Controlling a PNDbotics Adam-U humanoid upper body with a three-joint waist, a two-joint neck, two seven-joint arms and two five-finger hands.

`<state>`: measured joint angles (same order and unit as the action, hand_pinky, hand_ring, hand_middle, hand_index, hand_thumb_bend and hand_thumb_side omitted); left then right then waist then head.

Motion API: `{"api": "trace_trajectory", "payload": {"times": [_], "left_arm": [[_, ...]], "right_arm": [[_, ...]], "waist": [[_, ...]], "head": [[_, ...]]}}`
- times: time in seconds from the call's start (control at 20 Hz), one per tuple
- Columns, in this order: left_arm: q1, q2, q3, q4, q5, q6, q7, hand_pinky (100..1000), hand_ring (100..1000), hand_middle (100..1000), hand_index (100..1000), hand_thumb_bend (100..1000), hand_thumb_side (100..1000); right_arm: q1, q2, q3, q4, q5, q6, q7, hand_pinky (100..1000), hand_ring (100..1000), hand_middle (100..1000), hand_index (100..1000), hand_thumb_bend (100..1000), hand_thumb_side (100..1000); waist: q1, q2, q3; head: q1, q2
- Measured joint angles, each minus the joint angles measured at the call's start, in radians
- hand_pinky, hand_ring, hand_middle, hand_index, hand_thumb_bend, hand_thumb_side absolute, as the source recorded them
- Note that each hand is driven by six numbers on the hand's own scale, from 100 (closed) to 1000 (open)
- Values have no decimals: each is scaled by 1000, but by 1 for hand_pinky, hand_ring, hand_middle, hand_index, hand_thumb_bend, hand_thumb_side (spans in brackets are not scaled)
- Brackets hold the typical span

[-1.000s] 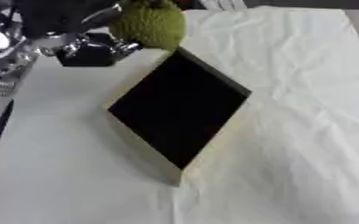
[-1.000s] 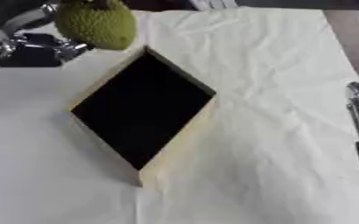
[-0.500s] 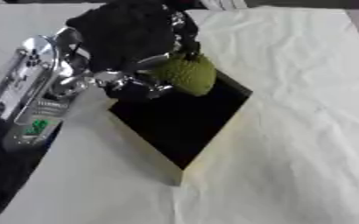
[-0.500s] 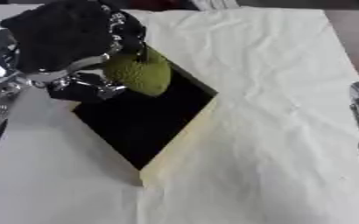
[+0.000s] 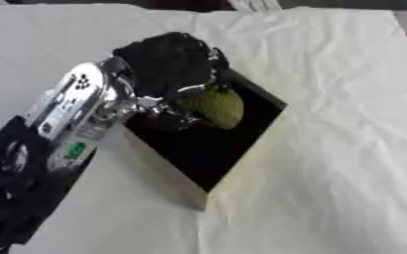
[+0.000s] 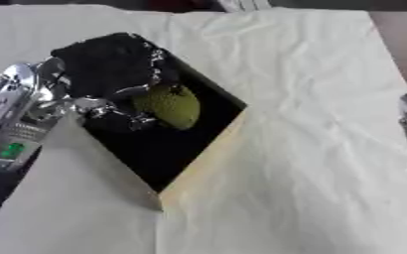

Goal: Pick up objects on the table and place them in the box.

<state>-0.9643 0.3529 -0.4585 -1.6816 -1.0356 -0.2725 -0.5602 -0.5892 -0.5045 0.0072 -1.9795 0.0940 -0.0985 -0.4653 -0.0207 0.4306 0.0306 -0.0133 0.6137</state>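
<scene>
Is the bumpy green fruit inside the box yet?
Partly in. The green fruit hangs over the box's dark inside, at its far end, with the left hand's fingers curled around it.

We look down on a table (image 5: 346,59) draped in a creased white cloth (image 6: 311,163), which covers the whole surface. Directly on the cloth sits a shallow, pale-walled box (image 5: 241,163) with a black interior, turned corner-on to us. It lies beneath and just right of our left hand (image 5: 168,64), its near corner pointing back toward us.
</scene>
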Motion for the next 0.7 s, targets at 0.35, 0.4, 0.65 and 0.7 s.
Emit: {"api": "trace_trajectory", "payload": {"times": [0.35,0.4,0.65,0.7], "left_arm": [[7,0,1,5,17,-9,-48,868,872,867,956,558,597],[7,0,5,2,17,-8,-48,868,877,865,952,581,644],[15,6,50,-45,10,15,-12,834,842,827,934,536,660],[16,11,63,-58,10,24,3,815,822,805,920,480,651]], "right_arm": [[0,0,0,0,0,0,0,842,773,770,885,302,716],[1,0,0,0,0,0,-1,842,773,770,885,302,716],[1,0,0,0,0,1,-3,841,773,770,885,302,716],[1,0,-1,0,0,0,-4,841,773,770,885,303,715]], "waist": [[0,0,0],[0,0,0],[-1,0,4],[-1,0,5]], "head": [[-1,0],[-1,0],[-4,0],[-5,0]]}}
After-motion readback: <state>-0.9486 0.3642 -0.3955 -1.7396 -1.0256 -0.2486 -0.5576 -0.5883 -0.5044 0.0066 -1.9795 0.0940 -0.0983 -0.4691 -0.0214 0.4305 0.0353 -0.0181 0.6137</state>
